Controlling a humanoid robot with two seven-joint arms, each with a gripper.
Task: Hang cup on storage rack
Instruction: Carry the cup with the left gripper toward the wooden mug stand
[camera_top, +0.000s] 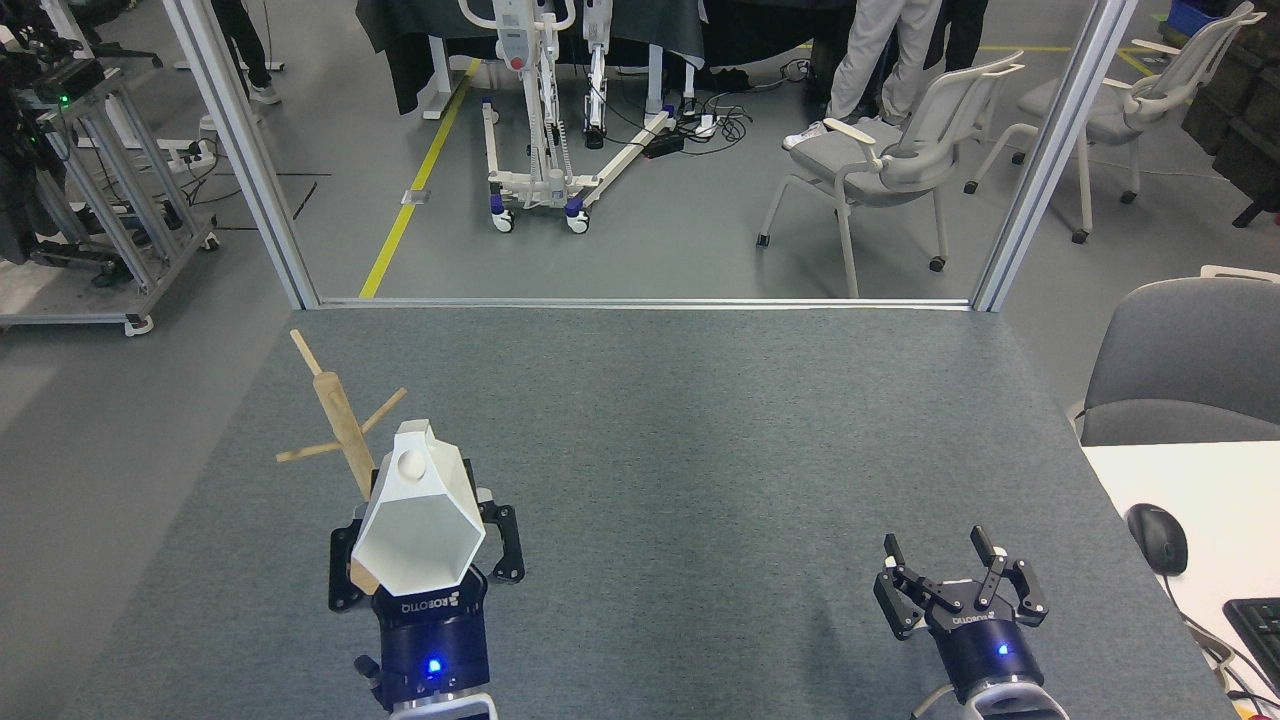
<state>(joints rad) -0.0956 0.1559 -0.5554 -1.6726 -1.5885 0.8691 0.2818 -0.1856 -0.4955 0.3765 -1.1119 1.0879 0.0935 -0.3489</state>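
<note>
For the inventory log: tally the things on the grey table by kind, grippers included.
White faceted cup: 1
Wooden mug tree: 1
Grippers: 2, left gripper shut on the cup, right gripper open
Total: 4

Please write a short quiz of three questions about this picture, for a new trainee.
1. True or false: the white cup already hangs on a peg of the wooden rack.
2. Which gripper holds the cup? A) left B) right C) neither
3. Fill in: the right gripper is ____ and holds nothing.

Key:
1. False. The left gripper holds the cup in front of the rack.
2. A
3. open
</note>
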